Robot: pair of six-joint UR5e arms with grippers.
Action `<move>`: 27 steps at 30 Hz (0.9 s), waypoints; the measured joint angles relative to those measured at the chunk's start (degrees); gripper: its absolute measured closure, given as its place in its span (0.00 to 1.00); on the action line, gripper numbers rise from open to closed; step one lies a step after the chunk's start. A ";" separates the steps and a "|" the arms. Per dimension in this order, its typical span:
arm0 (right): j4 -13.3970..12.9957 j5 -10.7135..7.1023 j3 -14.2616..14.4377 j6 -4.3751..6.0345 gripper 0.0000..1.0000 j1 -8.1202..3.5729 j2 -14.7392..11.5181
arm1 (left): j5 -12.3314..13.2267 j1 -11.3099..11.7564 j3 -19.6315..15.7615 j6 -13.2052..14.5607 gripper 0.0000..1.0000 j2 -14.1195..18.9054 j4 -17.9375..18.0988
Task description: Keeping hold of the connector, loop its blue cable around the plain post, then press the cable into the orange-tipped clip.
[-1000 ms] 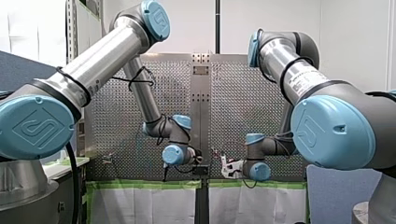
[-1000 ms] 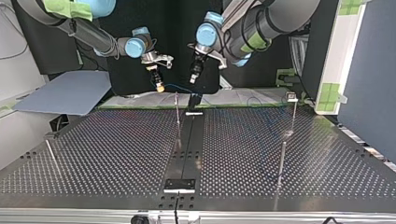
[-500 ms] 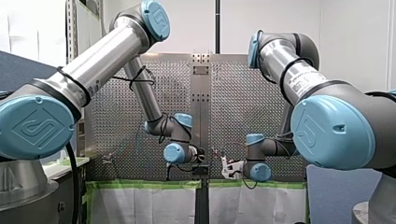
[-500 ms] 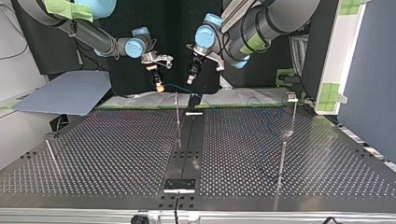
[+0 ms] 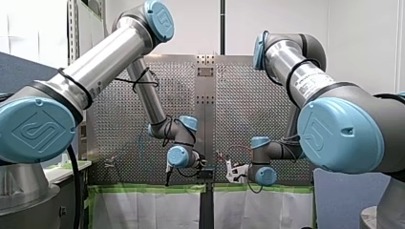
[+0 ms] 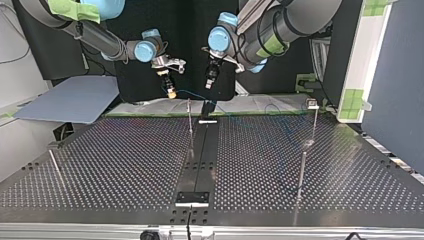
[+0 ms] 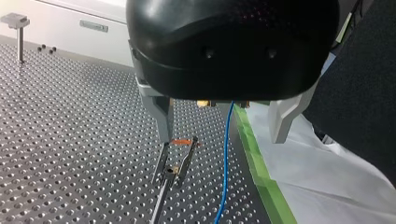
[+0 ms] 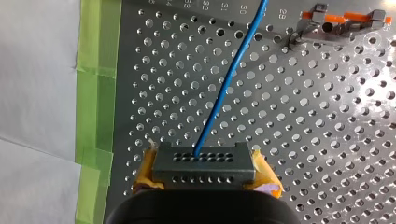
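Right wrist view: your right hand (image 8: 204,176) is clamped, yellow pads (image 8: 145,170) on either side, on the grey connector (image 8: 204,161). Taking straight ahead of the hand as twelve, the blue cable (image 8: 229,79) leaves the connector toward about one o'clock, over the perforated counter (image 8: 299,140). The orange-tipped clip (image 8: 343,22) sits between one and two o'clock, beside the cable and not touching it. Green tape (image 8: 95,56) marks the counter's edge from nine to eleven o'clock, with a white sheet (image 8: 37,93) past it.

Left wrist view: your left hand (image 7: 220,139) has its metal fingers (image 7: 161,116) spread apart, gripping nothing. The cable hangs in the gap, touching neither. The clip stands under one finger. Beyond it the open counter runs to a capped post, well apart (image 7: 17,35).

Top view: both hands hover above the counter's far edge at twelve o'clock, near each other but apart. Broad counter stretches toward six o'clock.
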 joint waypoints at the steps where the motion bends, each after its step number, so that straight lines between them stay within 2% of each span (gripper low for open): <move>1: 0.00 0.00 0.00 0.00 1.00 0.00 0.00 | -0.09 0.00 0.00 -0.03 0.01 0.01 0.00; 6: -0.09 0.00 0.00 0.00 1.00 0.01 -0.01 | -0.23 -0.02 0.00 0.12 0.01 0.00 0.05; 11: -0.19 0.00 -0.05 -0.01 1.00 0.01 0.01 | -0.58 -0.02 0.00 1.48 0.01 0.00 -0.04; 19: 0.06 0.01 -0.33 -0.35 1.00 0.03 0.01 | -4.28 0.14 0.09 5.06 0.01 -0.28 -0.42; 23: 0.13 -0.15 -0.34 -0.84 1.00 0.09 -0.02 | -6.31 0.42 0.78 7.09 0.01 -0.41 -1.69; 27: 0.46 -0.47 -0.35 -1.46 1.00 0.25 -0.02 | -6.58 0.48 2.48 8.80 0.01 -0.47 -3.63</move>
